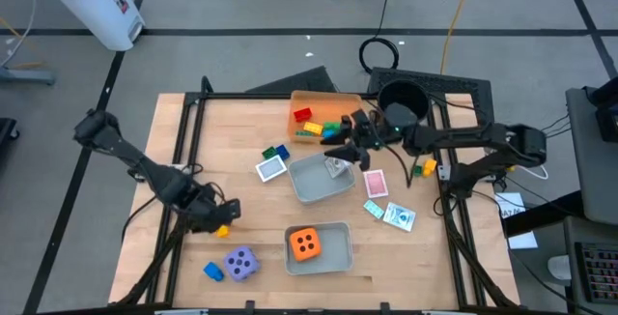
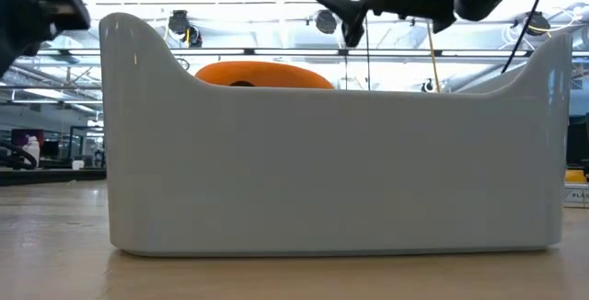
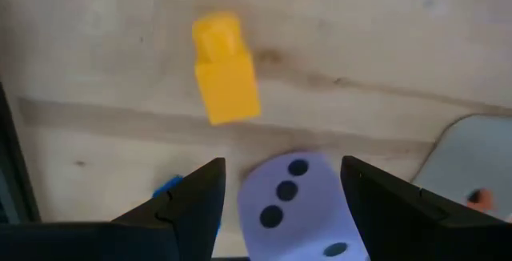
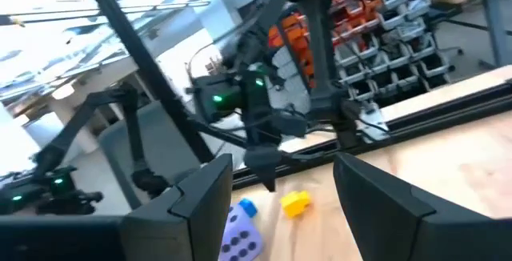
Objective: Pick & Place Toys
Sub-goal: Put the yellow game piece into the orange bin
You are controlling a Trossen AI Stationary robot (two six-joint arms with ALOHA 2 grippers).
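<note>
- High view: the orange rectangular tray [image 1: 323,100] at twelve o'clock on the wooden table [image 1: 193,151] holds red, yellow and green plastic bricks [image 1: 311,122]. The clear grey tray at centre [image 1: 307,185] holds a pale card-like thing. The second grey tray at six o'clock [image 1: 333,247] holds the orange foam die [image 1: 306,243]. The black round pot [image 1: 402,102] stands at one o'clock. Loose on the table: the purple die [image 1: 240,263] and a blue brick [image 1: 212,272] at seven o'clock, pink, teal and white playing cards [image 1: 375,184] at three o'clock. The left gripper [image 1: 216,215] hovers at eight o'clock by a small yellow plastic brick [image 1: 223,229]; the right gripper [image 1: 340,151] reaches over the centre tray's far edge.
- Low view: the near grey tray wall fills the picture, the orange die's top showing above it.
- Left wrist view: jaws released, empty, above the yellow brick and purple die.
- Right wrist view: jaws apart, holding nothing.
</note>
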